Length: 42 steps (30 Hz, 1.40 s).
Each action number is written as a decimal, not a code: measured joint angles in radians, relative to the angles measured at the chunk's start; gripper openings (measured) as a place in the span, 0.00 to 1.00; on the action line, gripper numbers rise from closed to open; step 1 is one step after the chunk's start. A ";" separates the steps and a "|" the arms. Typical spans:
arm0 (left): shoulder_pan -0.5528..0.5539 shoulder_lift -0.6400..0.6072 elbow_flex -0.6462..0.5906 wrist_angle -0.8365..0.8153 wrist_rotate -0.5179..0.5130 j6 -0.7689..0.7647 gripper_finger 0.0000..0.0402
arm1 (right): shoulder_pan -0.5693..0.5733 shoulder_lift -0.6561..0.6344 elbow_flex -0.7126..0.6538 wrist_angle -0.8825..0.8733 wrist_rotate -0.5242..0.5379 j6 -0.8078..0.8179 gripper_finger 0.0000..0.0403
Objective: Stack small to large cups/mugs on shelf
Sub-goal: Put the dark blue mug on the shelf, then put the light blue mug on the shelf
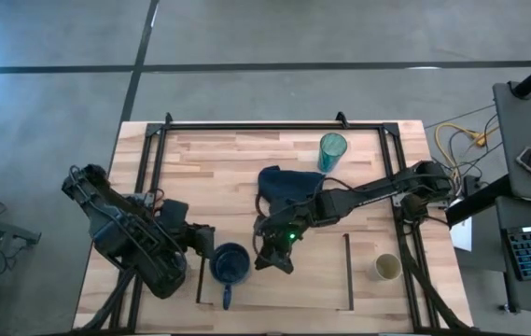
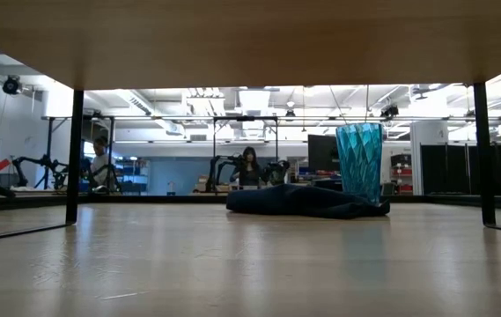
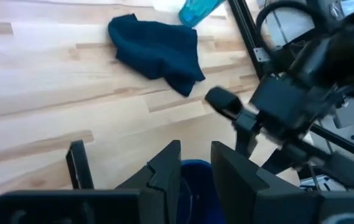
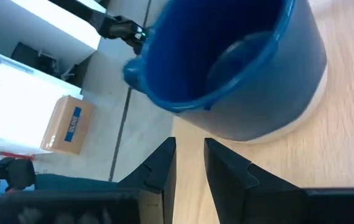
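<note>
The dark blue mug [image 1: 231, 264] is sitting upright on the shelf [image 1: 321, 275], close to its left rail, with its handle pointing toward the table's near edge. From the right wrist view nothing seems to be resting inside it.

The left gripper [image 1: 203, 241] is hovering just beside the mug on its left, fingers [image 3: 164, 177] standing slightly apart with nothing between them. The right gripper [image 1: 273, 257] is hanging just beside the mug on its right, and its fingers [image 4: 158, 165] are also parted a little, holding nothing (the mug's rim is looming right in front of them).

The shelf itself is standing raised on its legs at the near middle of the table [image 1: 209, 159], its right rail [image 1: 348, 271] well apart from the mug.

A small beige cup [image 1: 387, 268] is standing on the table past that rail, toward the right edge. The tall teal tumbler [image 1: 331, 151] is standing upright near the far edge, and a crumpled dark blue cloth [image 1: 288, 187] is lying just beside it, partly under the right arm.

Beyond the table, a person [image 2: 251, 165] is sitting in the room behind.
</note>
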 joint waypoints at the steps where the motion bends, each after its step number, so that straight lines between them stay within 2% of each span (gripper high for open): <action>1: 0.000 -0.004 -0.003 0.000 0.000 0.005 0.18 | 0.000 0.009 0.000 0.000 0.007 0.004 0.19; 16: 0.000 -0.012 -0.004 0.000 -0.007 0.056 0.18 | 0.000 0.044 -0.001 0.094 0.015 0.060 0.19; 25: 0.000 -0.011 -0.004 0.000 -0.007 0.058 0.19 | 0.000 0.044 0.013 0.089 0.014 0.060 0.19; 30: 0.000 -0.010 -0.004 0.000 -0.007 0.058 0.19 | -0.001 0.031 0.013 0.016 0.015 0.047 0.19; 36: 0.000 -0.010 -0.004 0.001 -0.040 0.092 0.19 | -0.018 -0.042 0.013 -0.066 0.027 -0.045 0.19; 42: 0.000 -0.010 -0.007 0.001 -0.046 0.138 0.19 | -0.049 -0.137 0.013 -0.212 0.142 -0.140 0.19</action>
